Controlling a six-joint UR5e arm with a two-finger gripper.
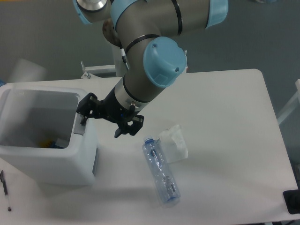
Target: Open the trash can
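The large white boxy plastic trash can (47, 154) is seen at the table's left end, lid swung up. The black two-finger gripper (101, 117), spread apart and empty, is pressed against the grey push tab (78, 127). The lid could be dropped shut if knocked on withdrawal.

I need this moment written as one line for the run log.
large white boxy plastic trash can: lid open | gripper: at grey push tab, state unclear | clear plastic bottle: lying on table
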